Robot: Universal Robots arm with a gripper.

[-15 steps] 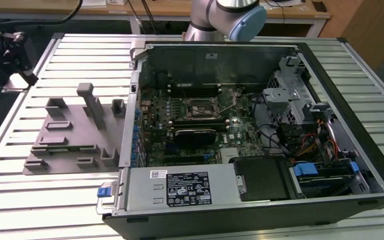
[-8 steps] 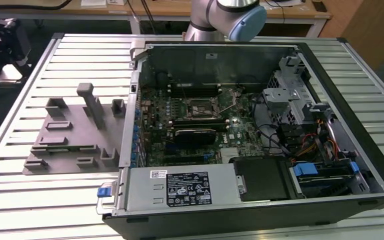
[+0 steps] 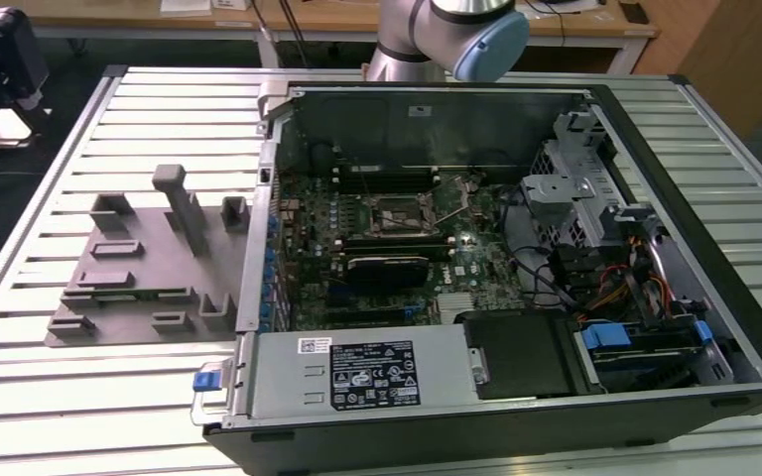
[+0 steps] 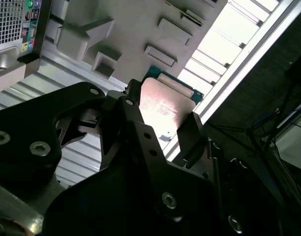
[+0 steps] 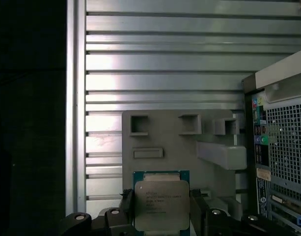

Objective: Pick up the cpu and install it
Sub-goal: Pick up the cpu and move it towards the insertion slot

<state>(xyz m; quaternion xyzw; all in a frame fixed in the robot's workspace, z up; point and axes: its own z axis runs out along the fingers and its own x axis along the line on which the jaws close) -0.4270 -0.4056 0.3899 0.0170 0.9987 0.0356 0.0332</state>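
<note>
since its jaws pinch opposite edges, the gripper [image 5: 161,214] has the cpu [image 5: 161,200] clamped flat, metal lid up, likely to keep its underside untouched; it hangs clear of the grey fixture tray [image 5: 165,135], with the slatted bench [image 5: 165,64] and computer case [image 5: 283,147] beyond.

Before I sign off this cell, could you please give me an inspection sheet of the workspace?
Surface: slatted metal table, carrying the tray and the case.
Job's things: cpu held in the gripper, seen against the grey tray; open case with the motherboard exposed.
Clutter: nothing seen.
Gripper: gripper shut on the cpu, one finger on each of two opposite edges.
Cables: coloured wires inside the case, at the exterior view's right.
Surroundings: wooden desk behind the table; arm at the far edge.
</note>
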